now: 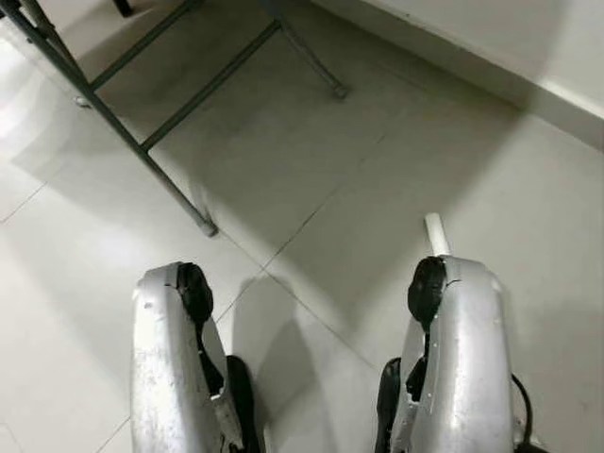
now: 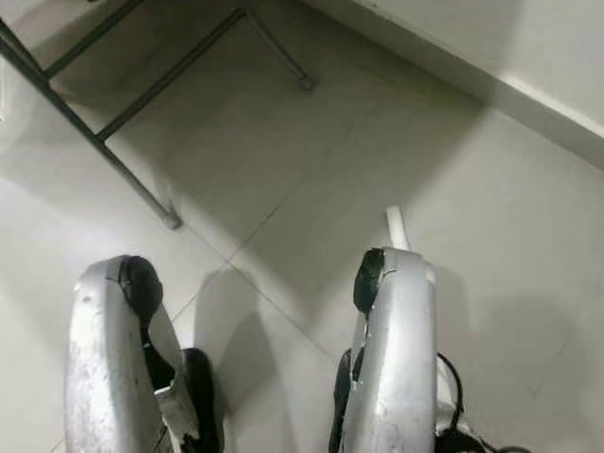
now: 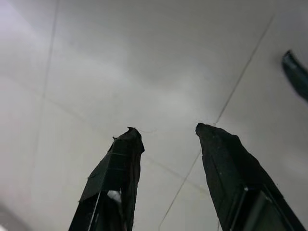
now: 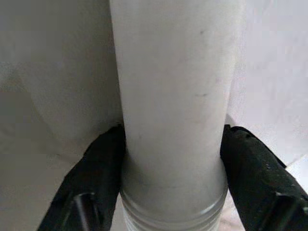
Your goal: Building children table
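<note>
A white cylindrical table leg (image 4: 173, 96) with a threaded end is clamped between the two black fingers (image 4: 91, 192) of my right gripper (image 4: 173, 159), which is shut on it. In the head views the leg's tip (image 1: 436, 233) sticks out past my silver right forearm (image 1: 462, 359), over the tiled floor. My left gripper (image 3: 168, 144) hangs open over the floor tiles with nothing between its fingers (image 3: 115, 178). My left forearm (image 1: 175, 368) shows low on the left.
A dark metal folding frame (image 1: 142, 142) with crossbars stands on the floor at the upper left, its feet (image 1: 209, 227) close ahead. A white wall base (image 1: 491, 75) runs across the upper right. Pale floor tiles (image 1: 311, 170) lie between.
</note>
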`<state>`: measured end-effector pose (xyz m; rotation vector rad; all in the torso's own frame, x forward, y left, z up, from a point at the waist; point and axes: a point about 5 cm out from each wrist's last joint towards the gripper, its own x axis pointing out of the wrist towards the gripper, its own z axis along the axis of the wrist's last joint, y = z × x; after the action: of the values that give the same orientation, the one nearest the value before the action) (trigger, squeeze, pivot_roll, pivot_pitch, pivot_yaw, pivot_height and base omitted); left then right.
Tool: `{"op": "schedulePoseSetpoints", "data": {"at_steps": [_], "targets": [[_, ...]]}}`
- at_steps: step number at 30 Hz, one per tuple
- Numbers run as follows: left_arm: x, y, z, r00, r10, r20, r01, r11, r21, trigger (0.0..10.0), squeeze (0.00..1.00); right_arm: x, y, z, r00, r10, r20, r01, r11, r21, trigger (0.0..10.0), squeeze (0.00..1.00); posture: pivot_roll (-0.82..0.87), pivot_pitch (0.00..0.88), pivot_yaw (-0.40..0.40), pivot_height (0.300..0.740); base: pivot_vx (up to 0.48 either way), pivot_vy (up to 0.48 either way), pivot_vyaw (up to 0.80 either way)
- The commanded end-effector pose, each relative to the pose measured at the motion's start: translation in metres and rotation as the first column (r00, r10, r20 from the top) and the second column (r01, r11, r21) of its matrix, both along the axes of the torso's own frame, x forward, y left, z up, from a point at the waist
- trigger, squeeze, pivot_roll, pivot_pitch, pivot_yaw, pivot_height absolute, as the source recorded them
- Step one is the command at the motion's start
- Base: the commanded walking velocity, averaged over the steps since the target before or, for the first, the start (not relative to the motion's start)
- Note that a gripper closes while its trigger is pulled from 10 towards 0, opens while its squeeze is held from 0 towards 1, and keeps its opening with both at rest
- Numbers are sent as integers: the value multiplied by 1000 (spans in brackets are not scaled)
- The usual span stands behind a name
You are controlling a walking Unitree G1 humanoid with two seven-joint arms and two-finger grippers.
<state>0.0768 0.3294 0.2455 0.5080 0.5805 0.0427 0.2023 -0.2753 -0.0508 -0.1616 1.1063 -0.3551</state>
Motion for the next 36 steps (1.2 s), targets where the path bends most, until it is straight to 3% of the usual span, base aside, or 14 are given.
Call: {"op": "schedulePoseSetpoints", "data": {"at_steps": [1,11,14,16,17,18,19,23,25,26,29,33,35,36], "targets": [[-4,5,-3,999,25,-41,-26,999,-26,10000,0,-28,55,-32,993,39,-116,-22,990,141,0,0,348,573,248,300,0,0,0],[-2,5,0,998,1,-58,-3,999,-33,10000,0,-30,58,-34,995,26,-93,-14,992,127,0,0,352,563,267,300,0,0,0],[0,4,-1,998,-4,-56,2,999,-35,10000,0,-21,58,-30,999,3,-38,1,993,115,0,0,347,554,261,300,0,0,0],[4,3,-5,999,-14,-47,12,999,-48,10000,0,23,62,-5,982,-14,189,5,999,50,0,0,312,529,232,300,0,0,0],[4,3,-5,999,-14,-47,12,999,-48,10000,0,23,62,-5,982,-14,189,5,999,50,0,0,312,529,232,300,0,0,0],[8,0,-11,999,-25,-25,23,998,-59,10000,0,52,67,17,945,4,328,-8,1000,12,0,0,290,511,215,300,0,0,0],[8,0,-11,999,-25,-25,23,998,-59,10000,0,52,67,17,945,4,328,-8,1000,12,0,0,290,511,215,300,0,0,0],[17,-6,-26,999,-18,34,21,995,-94,10000,0,85,66,50,890,48,453,-16,997,-75,0,0,218,450,155,300,0,0,0],[19,-8,-29,999,-17,43,21,995,-101,10000,0,89,64,55,880,52,472,-12,996,-87,0,0,210,442,147,300,0,0,0],[23,-11,-36,998,-14,66,22,993,-115,10000,0,99,62,70,839,84,537,-19,992,-125,0,0,185,413,124,300,0,0,0],[26,-14,-42,996,-5,87,17,991,-132,10000,0,107,60,83,805,129,580,-36,985,-170,0,0,157,383,100,300,0,0,0],[28,-15,-46,995,5,102,10,990,-141,10000,0,110,58,89,787,136,601,-32,983,-181,0,0,141,363,88,300,0,0,0],[36,-20,-58,989,27,144,-2,986,-164,10000,0,120,58,109,719,171,674,-39,978,-207,0,0,90,278,39,300,0,0,0],[36,-20,-58,989,27,144,-2,986,-164,10000,0,120,58,109,719,171,674,-39,978,-207,0,0,90,278,39,300,0,0,0]]}}
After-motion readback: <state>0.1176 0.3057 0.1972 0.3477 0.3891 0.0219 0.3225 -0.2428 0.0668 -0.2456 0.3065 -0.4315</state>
